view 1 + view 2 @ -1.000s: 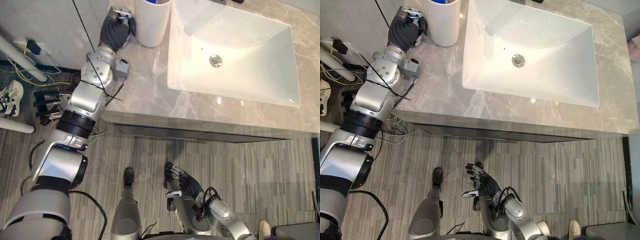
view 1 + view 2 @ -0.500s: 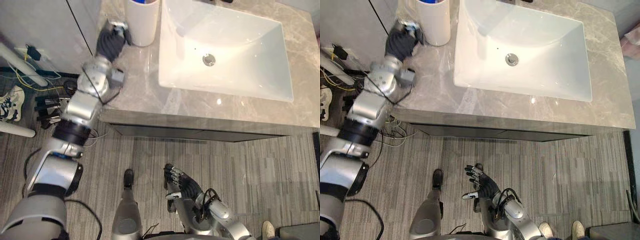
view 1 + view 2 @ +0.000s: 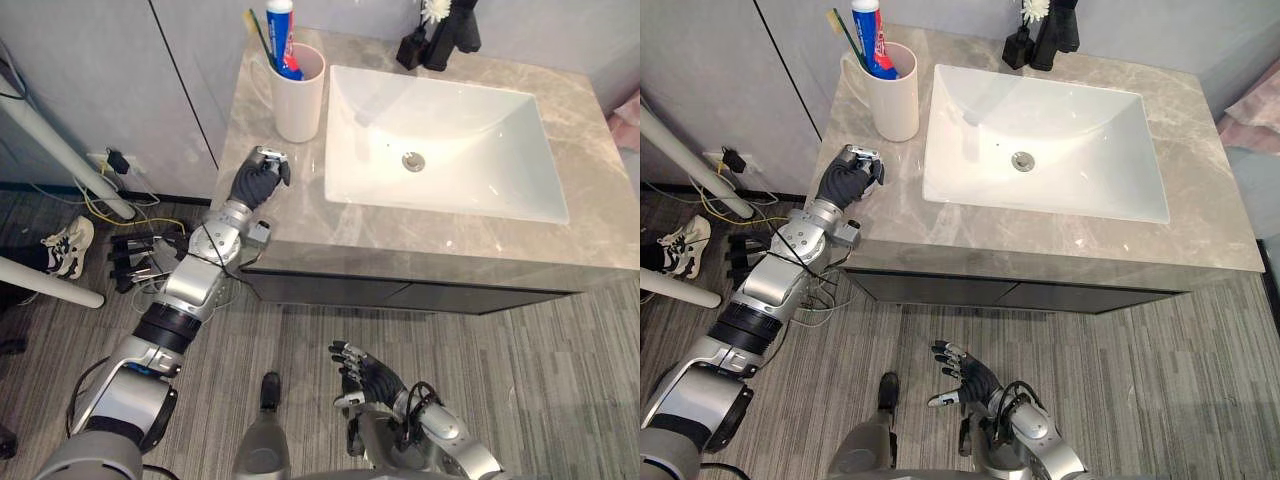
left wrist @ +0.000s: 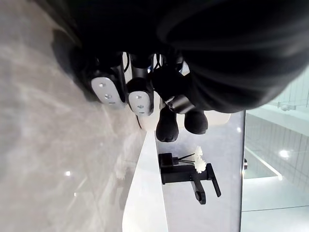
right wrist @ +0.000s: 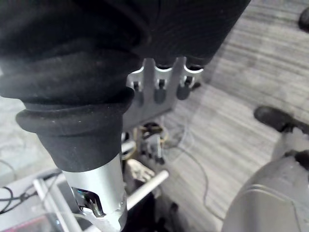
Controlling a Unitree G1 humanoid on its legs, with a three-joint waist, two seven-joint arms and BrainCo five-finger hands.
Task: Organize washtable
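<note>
Presently, washtable (image 3: 285, 215) seen as grey marbled counter with white rectangular sink (image 3: 480, 170) set in it. White cup (image 3: 298, 100) placed at rear left corner, just beside sink; red-white-blue toothpaste tube (image 3: 281, 28) and greenish toothbrush (image 3: 258, 35) stood inside. Black faucet (image 3: 1058, 28) and small black vase (image 3: 1017, 46) with white flower (image 3: 1034, 9) located behind sink. Left hand (image 3: 257, 180) positioned over counter's front left, fingers clenched, nothing seen grasped. Right hand (image 3: 368, 373) positioned low above striped floor (image 3: 560, 330), fingers spread, released.
</note>
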